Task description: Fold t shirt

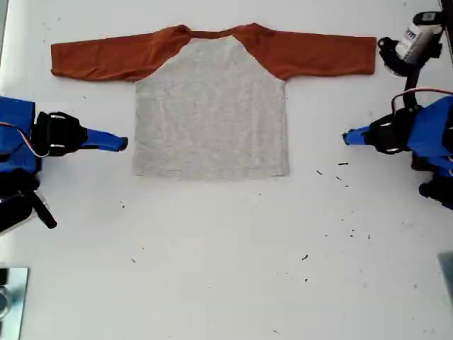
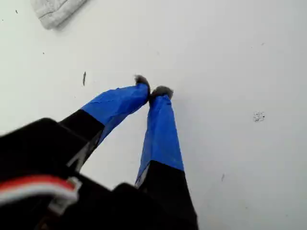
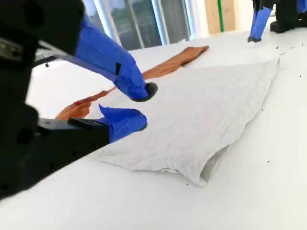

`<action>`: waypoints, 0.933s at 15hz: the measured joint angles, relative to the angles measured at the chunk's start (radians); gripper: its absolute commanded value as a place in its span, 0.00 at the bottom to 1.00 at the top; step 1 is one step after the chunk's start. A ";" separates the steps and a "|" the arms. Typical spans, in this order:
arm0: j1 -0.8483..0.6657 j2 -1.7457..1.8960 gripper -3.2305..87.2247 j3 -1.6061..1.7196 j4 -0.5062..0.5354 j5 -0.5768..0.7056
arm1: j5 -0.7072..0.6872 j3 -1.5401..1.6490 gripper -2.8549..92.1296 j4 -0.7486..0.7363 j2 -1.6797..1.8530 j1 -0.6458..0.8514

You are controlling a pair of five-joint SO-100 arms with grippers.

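Note:
The t shirt [image 1: 212,113] lies flat on the white table, grey body toward the camera, rust-orange sleeves spread to both sides along the far edge. My second gripper [image 1: 122,144] is at the exterior view's left, just off the shirt's side edge. In the second wrist view the second gripper [image 3: 143,106] is open and empty, low beside the grey cloth [image 3: 206,110]. My first gripper [image 1: 345,137] is at the exterior view's right, a short gap from the shirt. The first gripper [image 2: 153,88] is shut on nothing over bare table, with a hem corner [image 2: 55,12] beyond it.
Small dark specks [image 1: 343,170] dot the white table at the exterior view's right. A white and black device [image 1: 416,39] stands at the exterior view's upper right corner. A metal piece [image 1: 10,297] sits at its lower left edge.

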 measured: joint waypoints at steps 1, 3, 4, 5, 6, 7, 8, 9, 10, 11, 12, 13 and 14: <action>0.002 0.000 0.03 0.000 -0.005 -0.009 | 0.009 0.000 0.07 0.006 0.000 -0.005; 0.083 0.002 0.03 0.000 -0.008 -0.046 | 0.295 0.000 0.07 0.017 0.000 -0.046; 0.083 0.002 0.03 0.000 -0.008 -0.049 | 0.420 0.000 0.07 0.017 0.002 -0.051; 0.083 0.002 0.03 0.000 -0.008 -0.049 | 0.480 0.000 0.07 0.017 0.002 -0.052; 0.084 0.002 0.03 0.000 -0.008 -0.049 | 0.515 0.000 0.07 0.017 0.002 -0.052; 0.084 0.002 0.03 0.000 -0.006 -0.049 | 0.528 0.000 0.07 0.017 0.002 -0.057; 0.086 0.002 0.03 0.000 -0.003 -0.055 | 0.534 0.000 0.07 0.017 0.002 -0.071; 0.089 0.002 0.03 0.000 0.000 -0.075 | 0.545 0.000 0.07 0.017 0.002 -0.106; 0.089 0.002 0.03 0.000 0.000 -0.097 | 0.565 0.000 0.07 0.023 0.002 -0.097; 0.089 0.002 0.03 0.000 0.000 -0.118 | 0.558 -0.003 0.07 0.038 0.002 -0.101; 0.089 0.002 0.03 0.000 0.000 -0.126 | 0.543 -0.025 0.07 0.044 -0.002 -0.100; 0.089 0.002 0.03 0.000 0.000 -0.126 | 0.480 -0.095 0.07 0.052 -0.052 -0.041; 0.084 0.002 0.03 0.000 0.000 -0.126 | 0.391 -0.229 0.07 0.075 -0.147 0.051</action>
